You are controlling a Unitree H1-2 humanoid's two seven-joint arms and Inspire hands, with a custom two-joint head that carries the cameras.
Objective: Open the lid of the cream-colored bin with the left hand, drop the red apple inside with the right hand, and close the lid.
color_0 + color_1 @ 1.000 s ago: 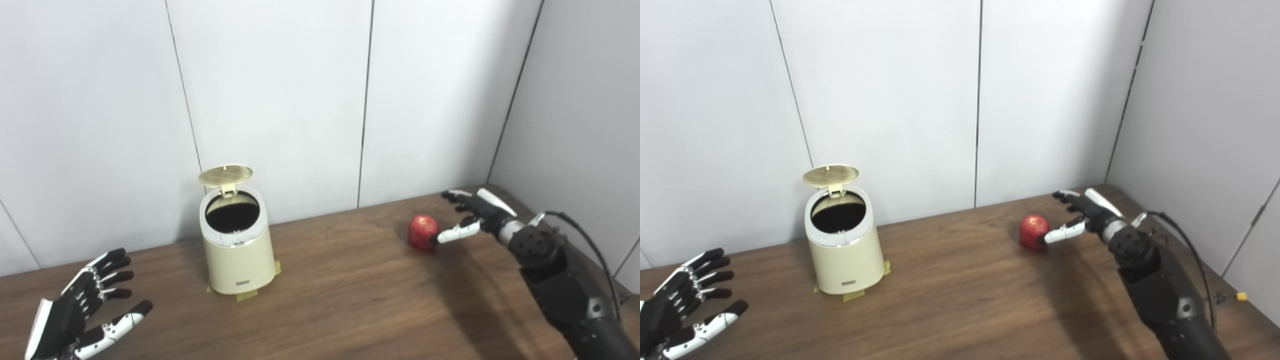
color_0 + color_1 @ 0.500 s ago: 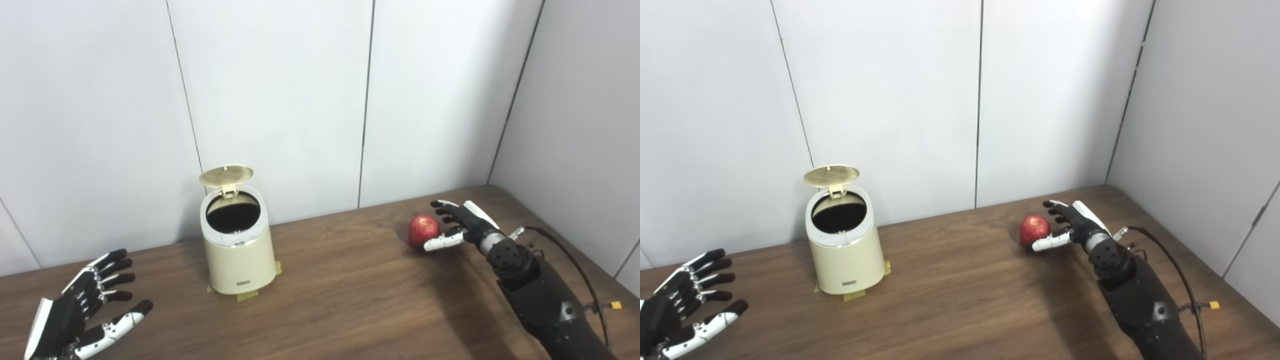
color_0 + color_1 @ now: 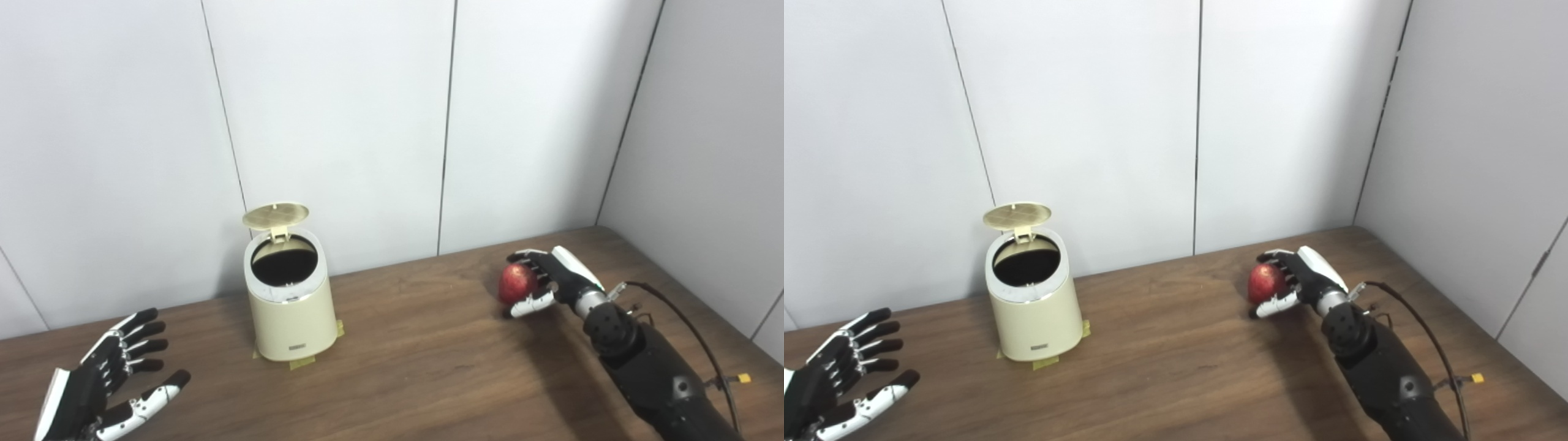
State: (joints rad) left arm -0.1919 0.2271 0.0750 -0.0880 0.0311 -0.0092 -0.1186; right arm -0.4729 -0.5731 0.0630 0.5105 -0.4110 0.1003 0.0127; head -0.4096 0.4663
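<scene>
Apple-grasp stage at the cream-colored bin [image 3: 291, 306], lid [image 3: 275, 215] already tipped up and back on its hinge, dark mouth exposed. Red apple [image 3: 516, 283] well to the right of the bin, on or barely off the desk [image 3: 429, 367]; contact with the wood not clear from either view. Right robot hand [image 3: 542, 285] cupped around the apple from the side away from the bin: fingers curled over the top, thumb tucked under the near side, narrowed onto the fruit and seemingly touching it. Whether fully clamped, hard to say. Left robot hand [image 3: 110, 380] far to the left of the bin and nearer the camera, spread wide, palm turned sideways, holding nothing, touching nothing.

Best handling from here, as a judgement: firm the wrap before lifting, thumb opposing the fingers across the widest part, since a round, smooth apple tends to squirt out of a shallow pinch. Lift straight up first, then carry toward the bin, high enough to clear its rim. Release only when centred over the mouth, clear of the raised lid behind it.
</scene>
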